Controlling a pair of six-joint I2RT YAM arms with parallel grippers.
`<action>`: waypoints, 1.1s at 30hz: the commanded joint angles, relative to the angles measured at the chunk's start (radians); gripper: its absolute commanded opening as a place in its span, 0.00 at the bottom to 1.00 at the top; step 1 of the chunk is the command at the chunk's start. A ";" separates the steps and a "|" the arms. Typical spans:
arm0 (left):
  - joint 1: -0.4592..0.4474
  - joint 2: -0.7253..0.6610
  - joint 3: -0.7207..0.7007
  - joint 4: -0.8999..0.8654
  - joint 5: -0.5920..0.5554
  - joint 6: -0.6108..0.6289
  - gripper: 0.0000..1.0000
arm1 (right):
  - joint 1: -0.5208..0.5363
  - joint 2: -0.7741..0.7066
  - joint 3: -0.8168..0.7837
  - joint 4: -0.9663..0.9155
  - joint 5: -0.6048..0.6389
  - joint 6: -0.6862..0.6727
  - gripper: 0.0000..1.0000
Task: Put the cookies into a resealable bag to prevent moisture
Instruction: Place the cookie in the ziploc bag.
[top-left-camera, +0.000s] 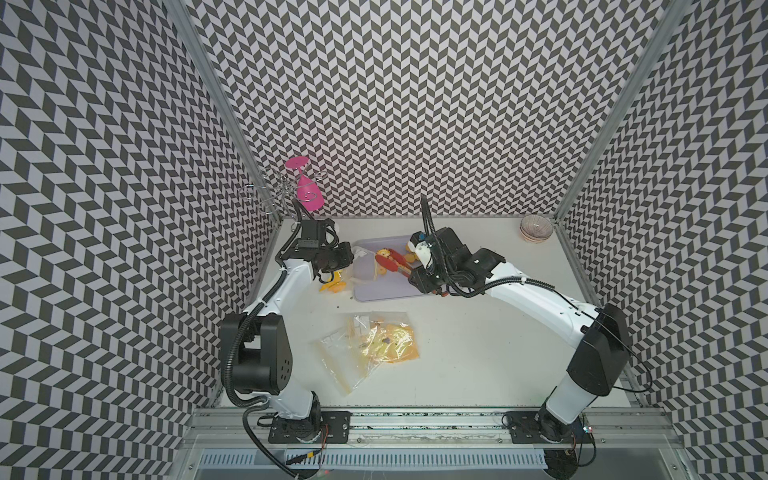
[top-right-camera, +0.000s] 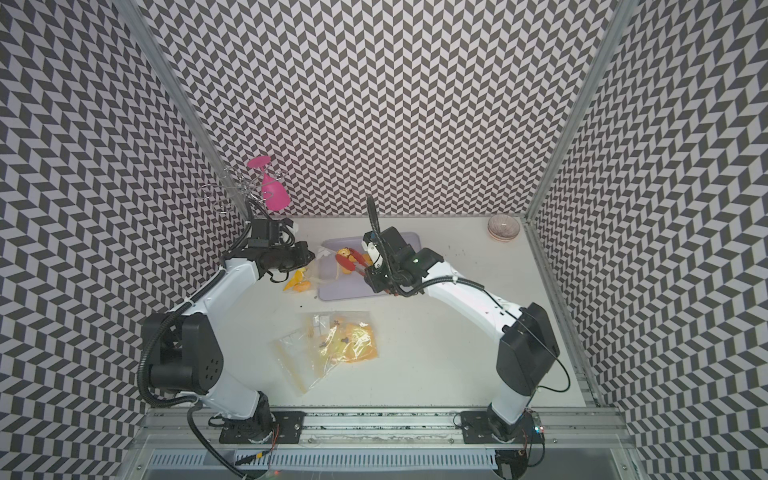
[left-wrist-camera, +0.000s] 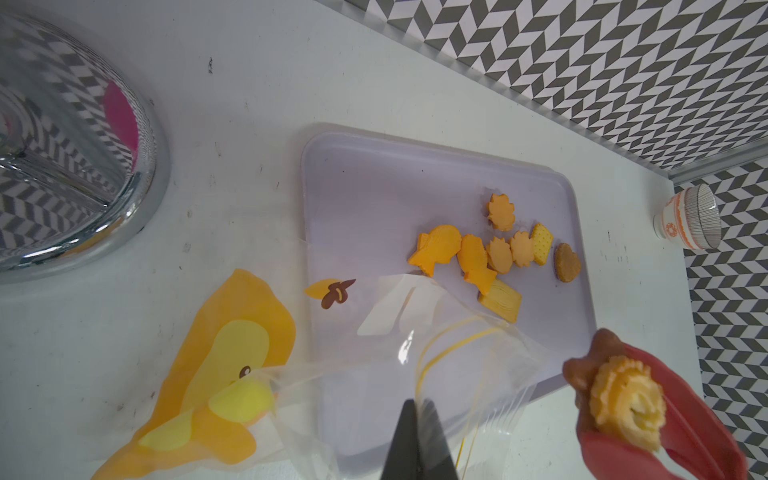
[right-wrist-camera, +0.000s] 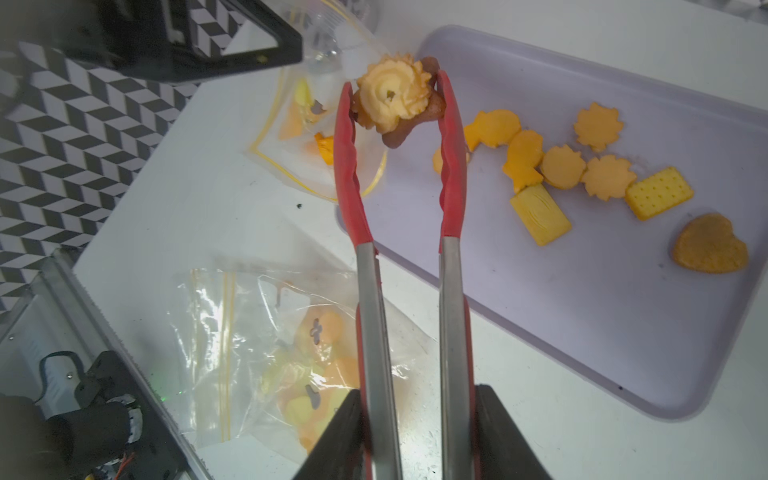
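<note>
— While the swirl cookie (right-wrist-camera: 392, 97) and brown cookie (right-wrist-camera: 432, 114) ride pinched in the red tongs (right-wrist-camera: 451, 166), where's the bag?
— Just left of centre in a top view: resealable bag (top-left-camera: 360, 266), your left gripper (left-wrist-camera: 415, 419) clamped on its rim.
— Right gripper (right-wrist-camera: 415, 432)?
— Squeezing the tong handles.
— Other cookies (right-wrist-camera: 582, 174)?
— On the lavender tray (top-left-camera: 386, 289), mid-frame. Get the tips well inside the mouth before you ease off; stacked pieces may slip.
</note>
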 joint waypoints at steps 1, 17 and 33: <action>-0.010 -0.001 -0.003 0.021 0.017 0.021 0.00 | 0.022 0.030 0.065 0.068 -0.054 -0.032 0.39; -0.015 -0.003 -0.001 0.021 0.021 0.027 0.00 | 0.032 0.204 0.191 -0.053 0.059 -0.019 0.33; -0.016 -0.004 -0.004 0.022 0.025 0.027 0.00 | 0.033 0.252 0.263 -0.060 0.014 -0.031 0.32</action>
